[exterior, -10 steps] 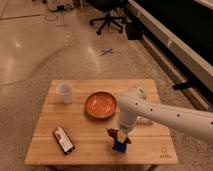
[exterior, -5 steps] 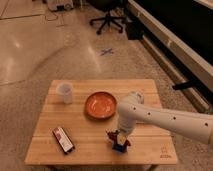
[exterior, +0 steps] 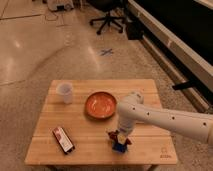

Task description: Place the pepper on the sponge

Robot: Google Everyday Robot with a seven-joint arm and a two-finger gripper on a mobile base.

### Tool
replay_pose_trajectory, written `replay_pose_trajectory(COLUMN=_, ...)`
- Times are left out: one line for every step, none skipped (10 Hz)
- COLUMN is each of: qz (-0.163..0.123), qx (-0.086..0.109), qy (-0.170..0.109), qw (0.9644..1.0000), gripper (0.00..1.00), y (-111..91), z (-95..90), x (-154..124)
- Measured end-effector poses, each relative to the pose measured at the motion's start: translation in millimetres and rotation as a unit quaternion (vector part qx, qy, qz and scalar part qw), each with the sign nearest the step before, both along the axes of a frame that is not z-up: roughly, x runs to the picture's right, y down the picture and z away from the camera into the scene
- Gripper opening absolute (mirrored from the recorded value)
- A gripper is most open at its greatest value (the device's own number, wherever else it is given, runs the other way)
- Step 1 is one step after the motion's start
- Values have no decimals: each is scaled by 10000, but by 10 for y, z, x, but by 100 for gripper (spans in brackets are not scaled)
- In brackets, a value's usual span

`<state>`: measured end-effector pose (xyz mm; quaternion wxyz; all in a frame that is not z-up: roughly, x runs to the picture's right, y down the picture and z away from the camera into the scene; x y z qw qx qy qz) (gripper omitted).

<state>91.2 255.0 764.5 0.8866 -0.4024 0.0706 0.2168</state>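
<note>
On the wooden table [exterior: 85, 142], near its front edge and right of the middle, lies the dark-blue sponge [exterior: 119, 146]. My gripper [exterior: 120, 136] comes straight down onto it from the white arm [exterior: 165, 117] that reaches in from the right. Small red-orange bits of the pepper [exterior: 113, 134] show at the gripper's tip, just above the sponge's top. I cannot make out whether the pepper rests on the sponge or is still held. The gripper hides most of the pepper.
An orange bowl [exterior: 100, 104] sits mid-table just behind the gripper. A white cup [exterior: 65, 92] stands at the back left. A flat red-and-black packet [exterior: 63, 139] lies front left. An office chair and a dark counter stand beyond the table.
The gripper stays over the sponge with hardly any shift. The arm's white forearm has settled slightly. Nothing else on the table has moved.
</note>
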Motion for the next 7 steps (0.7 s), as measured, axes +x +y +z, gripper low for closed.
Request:
replay_pose_trajectory(qz=-30, qx=3, qy=-10, qw=10000, gripper=80, y=3, z=-9, x=1)
replay_pose_trajectory(qz=-70, qx=15, qy=-6, qw=10000, gripper=80, y=5, z=-22, x=19)
replay_pose_trajectory(qz=-93, qx=40, qy=9, qw=9999, gripper=80, y=-8, z=-32, x=38)
replay_pose_trajectory(qz=-108, qx=107, qy=33, qw=9999, gripper=80, y=-63, z=-52, x=66)
replay_pose_trajectory(qz=-104, qx=213, qy=63, qw=9997, gripper=80, y=-158, z=-83, x=104)
replay_pose_trajectory(qz=-89, qx=259, qy=55, qw=9996, gripper=80, y=-212, z=-110, x=113)
replay_pose_trajectory(qz=-68, qx=274, qy=57, qw=9996, gripper=80, y=-220, z=-116, x=124)
